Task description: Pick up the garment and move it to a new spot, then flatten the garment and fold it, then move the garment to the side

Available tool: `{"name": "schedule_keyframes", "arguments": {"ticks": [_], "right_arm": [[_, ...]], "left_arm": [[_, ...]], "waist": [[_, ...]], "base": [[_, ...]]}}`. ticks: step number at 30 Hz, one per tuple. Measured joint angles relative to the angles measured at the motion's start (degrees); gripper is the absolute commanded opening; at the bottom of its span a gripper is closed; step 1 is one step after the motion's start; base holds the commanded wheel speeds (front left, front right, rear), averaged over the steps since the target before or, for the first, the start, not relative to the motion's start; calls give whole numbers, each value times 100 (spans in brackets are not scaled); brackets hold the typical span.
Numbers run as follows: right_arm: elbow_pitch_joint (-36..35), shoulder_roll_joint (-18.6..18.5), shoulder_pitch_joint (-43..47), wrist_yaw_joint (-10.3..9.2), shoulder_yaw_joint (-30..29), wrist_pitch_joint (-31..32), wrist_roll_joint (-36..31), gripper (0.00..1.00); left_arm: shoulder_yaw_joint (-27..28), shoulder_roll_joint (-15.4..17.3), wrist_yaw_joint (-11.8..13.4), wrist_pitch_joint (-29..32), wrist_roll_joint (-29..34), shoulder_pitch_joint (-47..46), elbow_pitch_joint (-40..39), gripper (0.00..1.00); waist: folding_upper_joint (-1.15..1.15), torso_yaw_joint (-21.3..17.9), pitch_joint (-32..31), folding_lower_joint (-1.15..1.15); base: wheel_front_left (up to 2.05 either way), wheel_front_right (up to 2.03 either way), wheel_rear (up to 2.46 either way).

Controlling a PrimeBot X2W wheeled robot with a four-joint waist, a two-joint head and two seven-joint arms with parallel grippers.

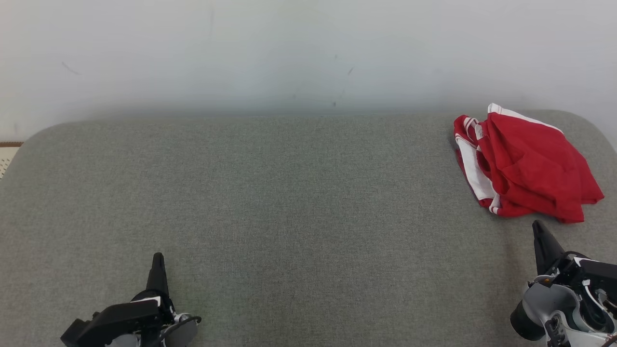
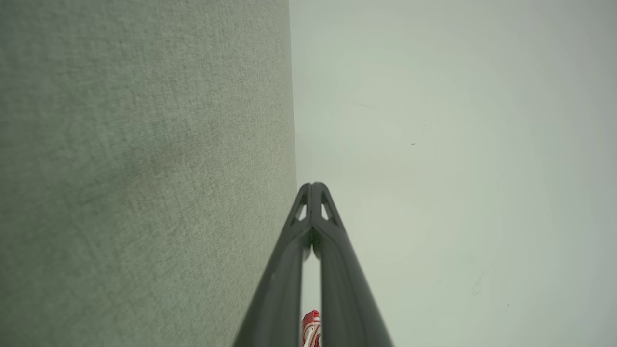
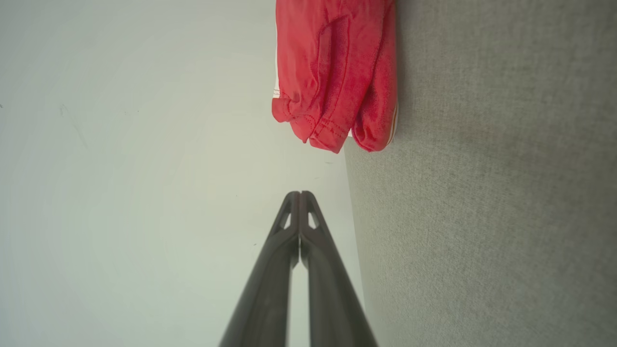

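The garment (image 1: 525, 166) is red with white stripes and lies crumpled at the far right of the grey cushioned surface (image 1: 289, 193). In the right wrist view the garment (image 3: 337, 72) sits ahead of the fingertips, apart from them. My right gripper (image 1: 539, 227) hovers just below the garment at the lower right, shut and empty; its tips (image 3: 300, 193) touch each other. At the lower left my left gripper (image 1: 157, 255) is shut too, holding nothing, with tips (image 2: 313, 184) together. A sliver of the garment (image 2: 311, 327) peeks between the left fingers.
A pale wall (image 1: 289, 53) rises behind the surface's back edge. The cushioned surface has rounded far corners. A strip of light floor or trim (image 1: 7, 154) shows past the left corner.
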Motion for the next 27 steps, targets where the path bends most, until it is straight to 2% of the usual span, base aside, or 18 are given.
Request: {"name": "schedule_keyframes", "arguments": {"ticks": [27], "right_arm": [[-1, 0, 0, 0, 1, 0, 0, 0]], "left_arm": [[0, 0, 0, 0, 0, 0, 0, 0]], "waist": [[0, 0, 0, 0]], "base": [[0, 0, 0]]}}
